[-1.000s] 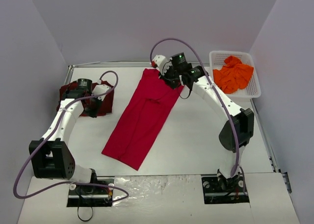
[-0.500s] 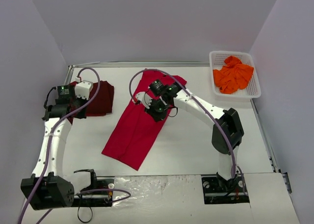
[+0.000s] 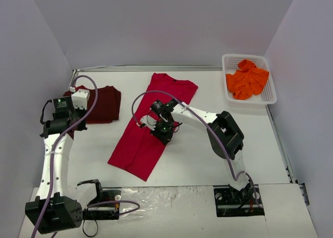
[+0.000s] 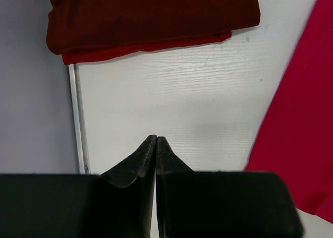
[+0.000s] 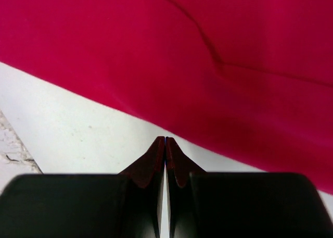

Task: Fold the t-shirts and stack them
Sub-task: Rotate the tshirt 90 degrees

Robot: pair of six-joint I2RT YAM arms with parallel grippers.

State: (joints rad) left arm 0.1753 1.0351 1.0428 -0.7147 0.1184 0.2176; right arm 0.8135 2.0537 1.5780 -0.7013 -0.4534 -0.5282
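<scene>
Only in the left wrist view is a brighter red edge (image 4: 140, 49) being shown beneath the folded maroon t-shirt (image 4: 151, 14), perhaps another layer. The orange t-shirt (image 3: 247, 79) is lying in the basket (image 3: 270, 96). The left gripper (image 4: 156, 143) and right gripper (image 5: 165, 143) are being held pressed together, empty, the right just beside the red t-shirt (image 3: 151, 123).

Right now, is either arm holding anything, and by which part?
Nothing. Left gripper is shut empty over the table; right gripper is shut empty at the red t-shirt's edge.
</scene>
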